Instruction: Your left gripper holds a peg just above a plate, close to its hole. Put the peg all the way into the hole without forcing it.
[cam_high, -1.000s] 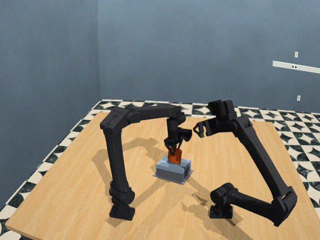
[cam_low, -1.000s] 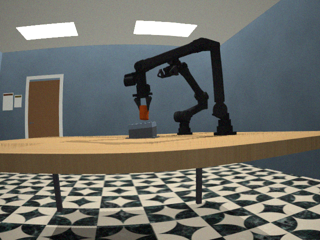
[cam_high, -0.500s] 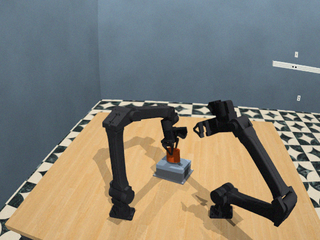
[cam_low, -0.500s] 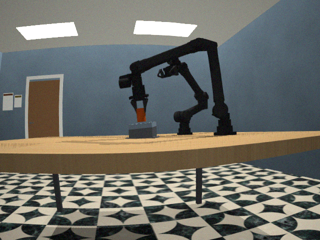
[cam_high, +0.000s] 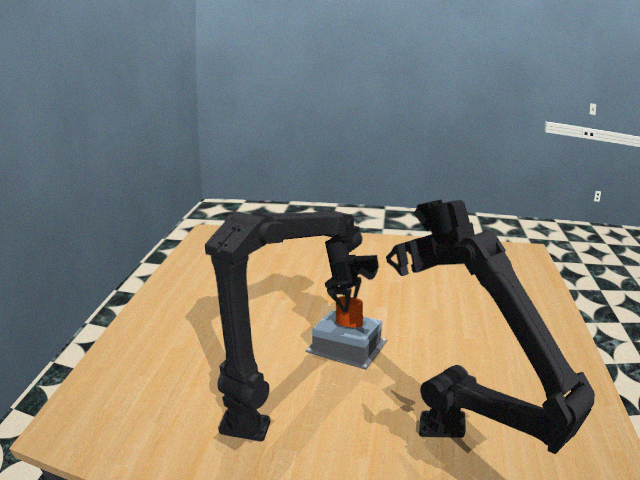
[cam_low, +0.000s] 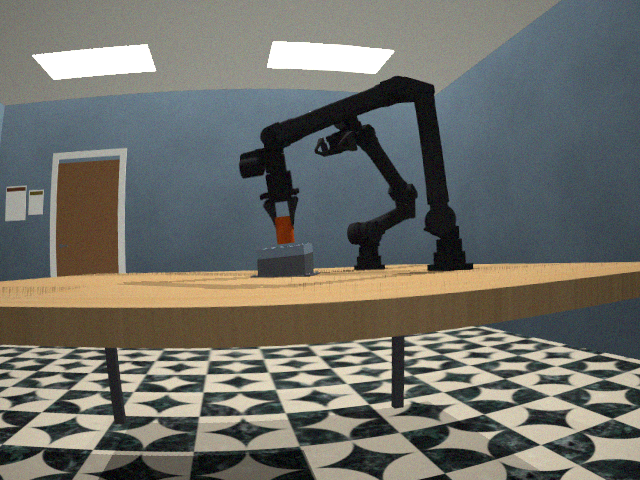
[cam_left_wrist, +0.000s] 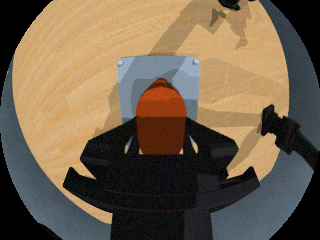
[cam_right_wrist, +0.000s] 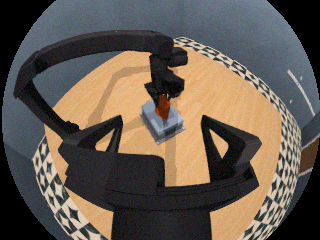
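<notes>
"What does the left wrist view add?"

"Pale studs (cam_left_wrist: 120, 62) at two corners of the plate (cam_high: 324, 338) (cam_low: 284, 263) (cam_left_wrist: 180, 68) (cam_right_wrist: 169, 131), not discernible in the exterior view. That one shows a gap between the palm and the top of the orange peg (cam_high: 349, 314) (cam_low: 284, 232) (cam_left_wrist: 161, 130) (cam_right_wrist: 163, 107)."

"And the left gripper (cam_high: 350, 303) (cam_low: 284, 223) (cam_left_wrist: 161, 119) (cam_right_wrist: 162, 105)?"

"Partly open, its fingers clasping the peg's sides. The peg stands nearly upright over the plate, its lower end at the top face. Whether it has entered the hole, nobody can tell; the hole is hidden."

"The right gripper (cam_high: 402, 259) (cam_low: 321, 146) (cam_right_wrist: 161, 119)?"

"Spread wide, holding nothing, well apart from the plate."

"Their poses?"

"The left arm arches over, wrist pointing down. The right arm is folded, its gripper raised and roughly level."
</notes>
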